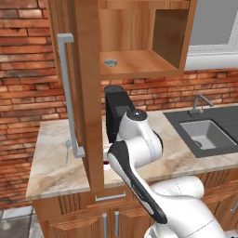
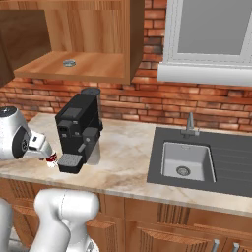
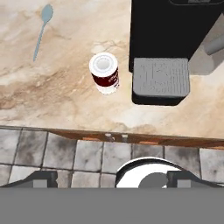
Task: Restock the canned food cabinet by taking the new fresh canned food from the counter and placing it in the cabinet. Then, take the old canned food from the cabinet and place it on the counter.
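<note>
The red can with a white upper band [image 3: 105, 72] stands upright on the marbled counter [image 3: 52, 92], close to its front edge and just left of the coffee machine's drip tray [image 3: 161, 78]. My gripper [image 3: 113, 179] hovers above and in front of it, open, with its fingertips [image 3: 43, 179] wide apart and nothing between them. From the right base view the can [image 2: 51, 160] peeks out beside my hand [image 2: 39, 144]. The flat grey tin [image 1: 110, 62] lies on the shelf of the open wall cabinet [image 1: 139, 67], also seen as the tin [image 2: 69, 63].
The cabinet door [image 1: 86, 93] with its long grey handle [image 1: 67, 93] hangs open over the counter's left part. A black coffee machine [image 2: 78, 130] stands under the cabinet. A spoon [image 3: 41, 30] lies at the left. The sink [image 2: 187, 160] is on the right.
</note>
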